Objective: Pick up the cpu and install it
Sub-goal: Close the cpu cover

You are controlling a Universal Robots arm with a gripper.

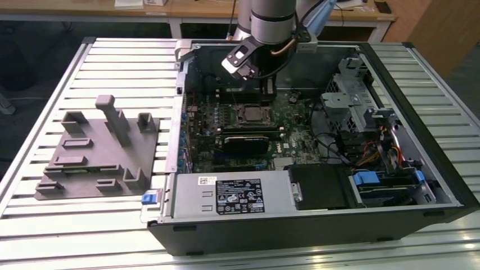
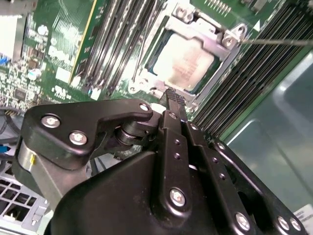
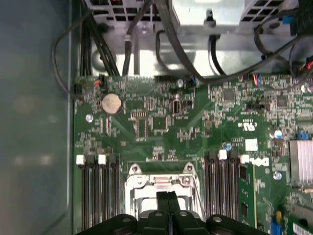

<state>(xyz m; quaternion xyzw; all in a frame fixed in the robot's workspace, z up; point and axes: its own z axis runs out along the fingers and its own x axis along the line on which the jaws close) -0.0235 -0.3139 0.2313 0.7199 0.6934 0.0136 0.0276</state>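
Closest: gripper (image 2: 171, 95), fingers pinched fully together, nothing held, tips poised just above the socket's metal frame (image 2: 215, 41). Just beyond the tips, cpu (image 2: 188, 63) lying flat inside that frame on the green motherboard (image 2: 63, 44), within the open computer case (image 1: 300, 236).

A silver-grey tubular arm (image 1: 271, 19) carries a pale block (image 1: 241, 59) at its wrist, with a thin cable (image 1: 282, 47), seemingly orange, looping beside it. In the second wrist view the gripper (image 2: 172, 98) is matte black, with rounded linkage plates, narrow ribbed fingers (image 2: 170, 134), bright silver screws (image 2: 177, 197) and a small yellow mark (image 2: 32, 157) on one edge.
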